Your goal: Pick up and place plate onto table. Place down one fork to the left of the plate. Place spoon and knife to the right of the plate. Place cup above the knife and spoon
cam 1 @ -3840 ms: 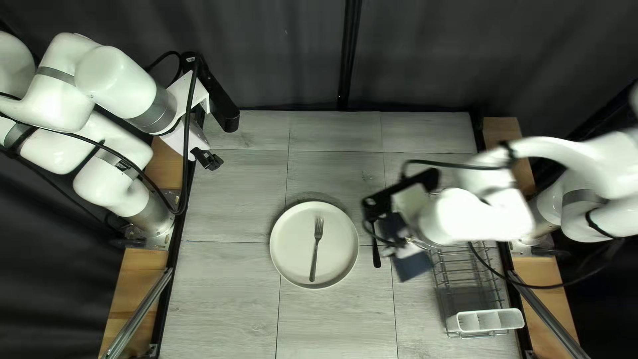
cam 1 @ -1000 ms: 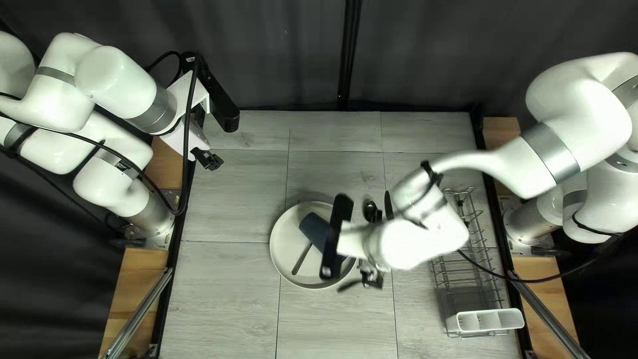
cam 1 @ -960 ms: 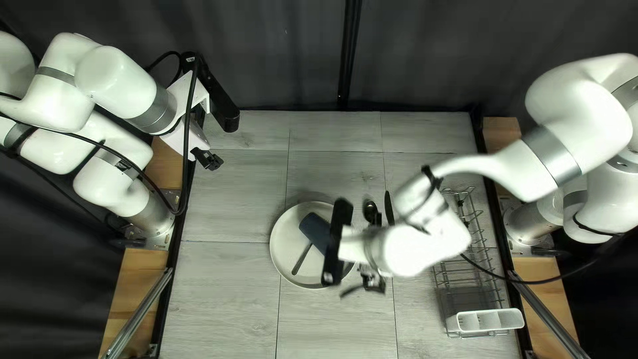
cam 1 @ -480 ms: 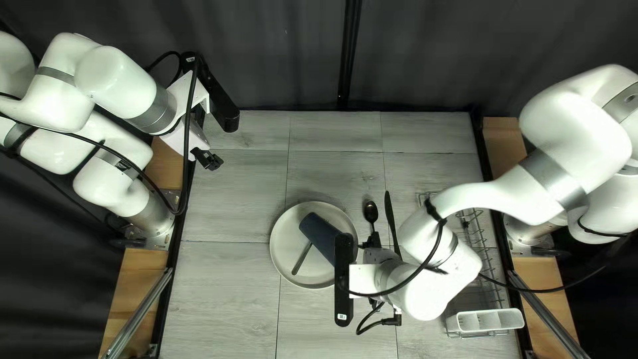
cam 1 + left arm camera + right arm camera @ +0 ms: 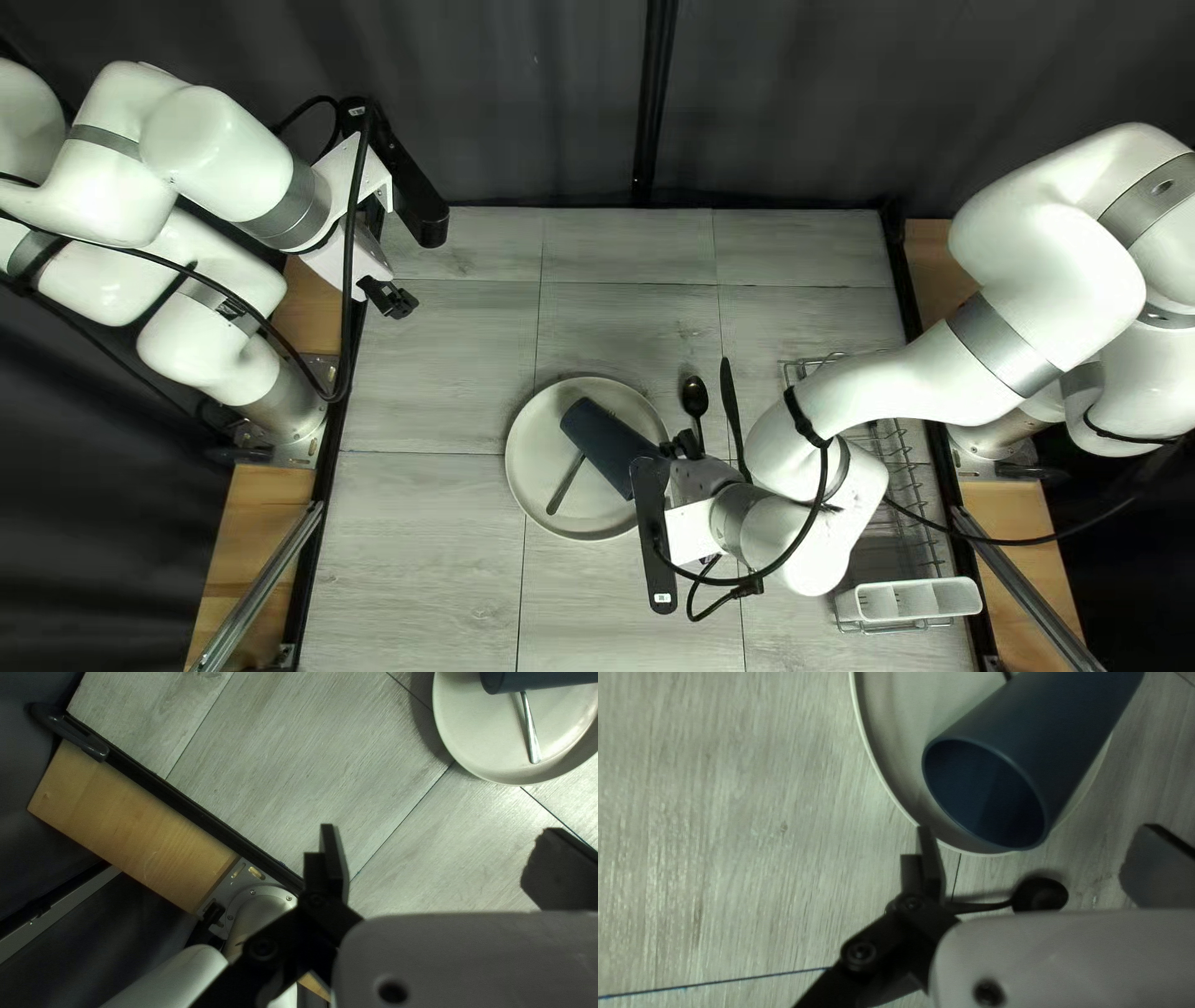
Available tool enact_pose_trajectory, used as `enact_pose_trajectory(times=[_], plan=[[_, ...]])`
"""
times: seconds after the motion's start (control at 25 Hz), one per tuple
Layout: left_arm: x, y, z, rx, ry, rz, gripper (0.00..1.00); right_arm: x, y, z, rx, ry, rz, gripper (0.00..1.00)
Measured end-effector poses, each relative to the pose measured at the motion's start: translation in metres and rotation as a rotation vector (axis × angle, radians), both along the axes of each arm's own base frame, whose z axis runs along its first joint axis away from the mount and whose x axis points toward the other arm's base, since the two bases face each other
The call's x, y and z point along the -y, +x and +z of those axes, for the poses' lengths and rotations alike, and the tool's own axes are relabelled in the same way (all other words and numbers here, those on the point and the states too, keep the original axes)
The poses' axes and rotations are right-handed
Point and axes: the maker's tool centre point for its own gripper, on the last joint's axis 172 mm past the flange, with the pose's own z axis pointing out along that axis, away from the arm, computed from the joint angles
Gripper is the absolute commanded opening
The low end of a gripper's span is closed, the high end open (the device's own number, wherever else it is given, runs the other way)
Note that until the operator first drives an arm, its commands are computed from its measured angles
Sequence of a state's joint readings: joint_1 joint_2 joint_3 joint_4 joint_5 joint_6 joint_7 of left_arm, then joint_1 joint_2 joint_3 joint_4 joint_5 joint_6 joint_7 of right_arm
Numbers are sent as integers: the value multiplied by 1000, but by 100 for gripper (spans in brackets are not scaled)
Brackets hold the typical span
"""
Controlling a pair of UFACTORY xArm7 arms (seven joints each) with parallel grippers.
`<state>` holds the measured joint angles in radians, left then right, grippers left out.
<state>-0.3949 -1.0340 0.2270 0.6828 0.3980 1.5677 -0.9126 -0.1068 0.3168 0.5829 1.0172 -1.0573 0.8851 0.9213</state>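
Note:
In the top left view my left gripper (image 5: 390, 299) is high at the left, away from the tableware; in its own view my gripper (image 5: 440, 830) stands open, holding nothing. My right gripper (image 5: 682, 444) hovers by the plate's right edge; in its wrist view my gripper (image 5: 1034, 830) is open, with the cup's mouth just ahead between its fingers. The dark blue cup (image 5: 610, 444) lies on its side on the white plate (image 5: 533, 454), across the fork (image 5: 564, 485), whose upper part it hides. Right of the plate are the spoon (image 5: 693, 398) and knife (image 5: 732, 405), partly hidden by my arm.
A wire rack (image 5: 924, 498) with a white divided caddy (image 5: 909, 602) stands at the right of the top left view, partly under my right arm. Wooden strips (image 5: 228, 548) and black rails border the table's sides.
Compared with the oldest frame, the cup has come from right of the plate onto it, and the fork has turned. My right wrist has since rotated, its black bar swinging downward; my left arm is unmoved.

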Motion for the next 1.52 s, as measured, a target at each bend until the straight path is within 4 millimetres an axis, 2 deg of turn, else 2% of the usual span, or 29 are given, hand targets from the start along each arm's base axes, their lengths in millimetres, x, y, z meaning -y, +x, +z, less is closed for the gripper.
enact_pose_trajectory(times=[0.48,0.76,0.8,0.84,0.88,1.04,1.16,1.32,1.52], plan=[[0,0,0,0,0,0,100,34,30,-14,106,-116,181,100],[0,0,0,0,0,0,100,54,34,-24,130,-164,234,100],[0,0,0,0,0,0,100,55,34,-25,133,-169,236,93],[0,0,0,0,0,0,100,56,35,-25,135,-173,237,23],[0,0,0,0,0,0,100,56,35,-26,138,-177,237,0],[0,0,0,0,0,0,100,56,36,-28,152,-197,232,0],[0,0,0,0,0,0,100,55,35,-22,167,-214,218,0],[0,0,0,0,0,0,100,56,33,-5,201,-243,179,0],[0,0,0,0,0,0,100,55,43,31,254,-292,131,0]])
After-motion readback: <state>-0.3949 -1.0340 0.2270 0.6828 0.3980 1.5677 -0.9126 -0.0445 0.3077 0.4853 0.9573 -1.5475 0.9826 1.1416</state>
